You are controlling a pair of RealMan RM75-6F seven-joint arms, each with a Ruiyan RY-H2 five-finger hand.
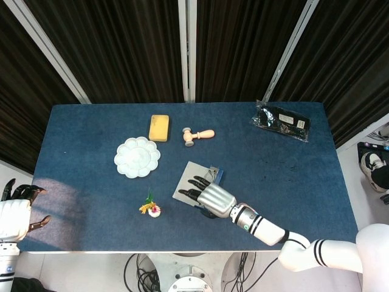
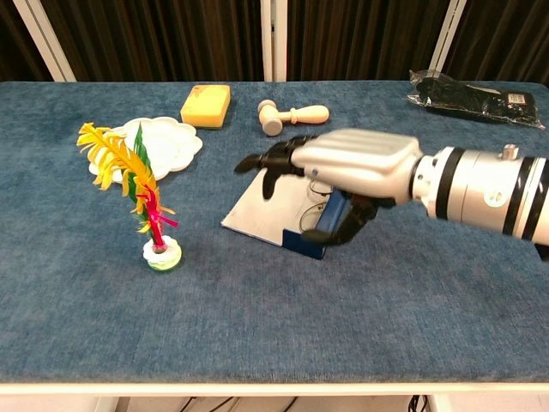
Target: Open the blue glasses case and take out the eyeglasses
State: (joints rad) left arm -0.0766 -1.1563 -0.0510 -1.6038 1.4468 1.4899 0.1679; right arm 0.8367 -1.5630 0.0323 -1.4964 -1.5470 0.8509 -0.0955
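The blue glasses case (image 2: 302, 241) lies open near the middle of the table, its grey lid (image 2: 260, 209) laid flat to the left. The thin-rimmed eyeglasses (image 2: 315, 190) rest inside, mostly hidden by my hand. My right hand (image 2: 352, 168) hovers over the case with its fingers spread above the lid and the thumb down by the blue wall; it grips nothing that I can see. From the head view the right hand (image 1: 210, 196) covers the near half of the case (image 1: 193, 181). My left hand (image 1: 17, 210) waits off the table's left front corner, fingers apart and empty.
A white scalloped plate (image 1: 137, 157), a yellow sponge (image 1: 159, 128) and a wooden mallet (image 1: 197, 134) lie behind the case. A feather toy (image 2: 147, 210) stands to its left. A black packet (image 1: 281, 121) sits at the far right corner.
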